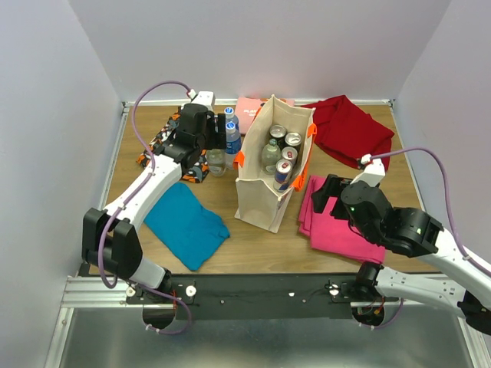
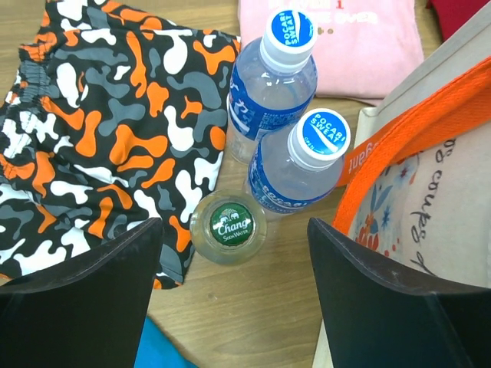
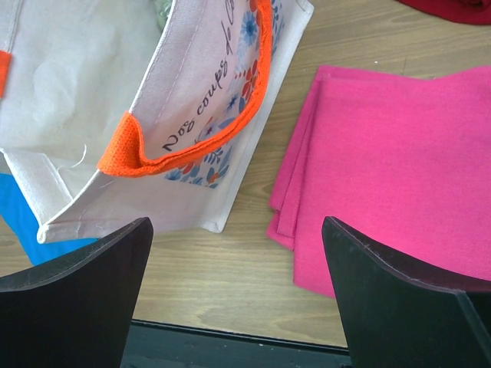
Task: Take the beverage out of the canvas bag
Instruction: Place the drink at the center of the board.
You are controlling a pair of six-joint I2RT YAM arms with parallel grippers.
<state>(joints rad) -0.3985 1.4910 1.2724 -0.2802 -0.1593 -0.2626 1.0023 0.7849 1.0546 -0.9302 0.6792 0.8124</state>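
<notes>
The beige canvas bag (image 1: 265,188) with orange handles stands upright mid-table; it holds several cans (image 1: 292,139) and a bottle (image 1: 270,153). Left of the bag stand two blue Pocari Sweat bottles (image 2: 272,80) and a green-capped Chang soda bottle (image 2: 228,226). My left gripper (image 1: 205,153) is open and empty above these bottles, with the Chang bottle just ahead of its fingertips (image 2: 92,291); the bag's side (image 2: 437,199) is at its right. My right gripper (image 1: 324,193) is open and empty, high beside the bag's right side (image 3: 107,84), over the table next to the magenta cloth (image 3: 399,153).
Camouflage shorts (image 1: 165,146) lie at back left, a blue cloth (image 1: 184,222) front left, a pink shirt (image 1: 249,110) behind the bag, a dark red cloth (image 1: 349,130) back right. Walls close in the table on three sides.
</notes>
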